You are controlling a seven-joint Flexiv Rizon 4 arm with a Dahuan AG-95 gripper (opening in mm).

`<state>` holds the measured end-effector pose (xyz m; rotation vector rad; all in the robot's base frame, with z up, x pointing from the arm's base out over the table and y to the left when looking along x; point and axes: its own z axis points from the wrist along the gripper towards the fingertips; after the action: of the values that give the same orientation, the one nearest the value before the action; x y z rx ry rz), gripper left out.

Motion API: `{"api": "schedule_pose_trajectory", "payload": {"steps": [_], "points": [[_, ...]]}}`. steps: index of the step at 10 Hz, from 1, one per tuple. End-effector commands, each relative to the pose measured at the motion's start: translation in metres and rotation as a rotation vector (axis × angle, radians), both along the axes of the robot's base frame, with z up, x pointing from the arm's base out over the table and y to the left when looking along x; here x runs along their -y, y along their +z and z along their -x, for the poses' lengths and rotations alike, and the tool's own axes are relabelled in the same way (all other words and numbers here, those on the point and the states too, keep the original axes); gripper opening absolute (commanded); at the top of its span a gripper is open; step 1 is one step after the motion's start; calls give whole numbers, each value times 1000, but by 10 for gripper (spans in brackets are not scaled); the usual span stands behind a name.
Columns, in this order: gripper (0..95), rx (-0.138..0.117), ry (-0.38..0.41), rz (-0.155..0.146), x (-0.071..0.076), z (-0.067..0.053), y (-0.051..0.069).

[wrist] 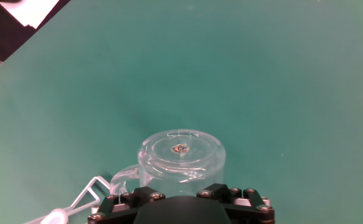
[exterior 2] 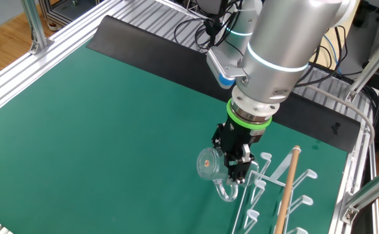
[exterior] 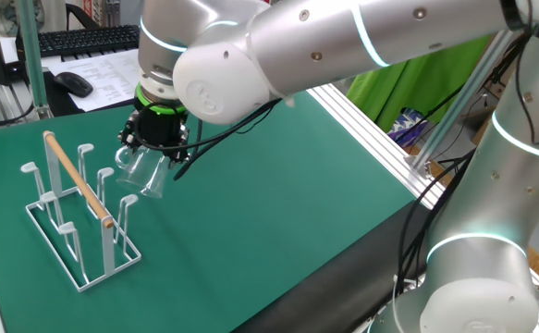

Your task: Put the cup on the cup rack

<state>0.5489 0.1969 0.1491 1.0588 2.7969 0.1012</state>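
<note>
The cup [exterior: 145,170] is clear glass with a handle. My gripper [exterior: 154,148] is shut on it and holds it tilted in the air, just right of the cup rack [exterior: 77,208]. The rack is white wire with upright pegs and a wooden rod handle [exterior: 77,178] on the green mat. In the other fixed view the cup [exterior 2: 210,164] hangs from my gripper [exterior 2: 236,164] with its base facing left, its mouth close to the rack's near pegs [exterior 2: 262,170]. In the hand view the cup [wrist: 181,154] fills the bottom centre and a white peg tip [wrist: 56,216] shows at lower left.
A green mat [exterior: 278,194] covers the table. A keyboard [exterior: 89,40], a mouse [exterior: 70,83] and papers lie beyond the mat's far edge. An aluminium frame rail [exterior: 380,129] runs along the right side, with cables beside it.
</note>
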Motion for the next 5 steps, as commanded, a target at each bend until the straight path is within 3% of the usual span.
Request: {"api": "schedule_pose_trajectory", "payload": {"steps": [1, 5], "points": [[0, 0, -1, -1, -2, 0, 0], [0, 1, 2, 5, -5, 6, 4]]}}
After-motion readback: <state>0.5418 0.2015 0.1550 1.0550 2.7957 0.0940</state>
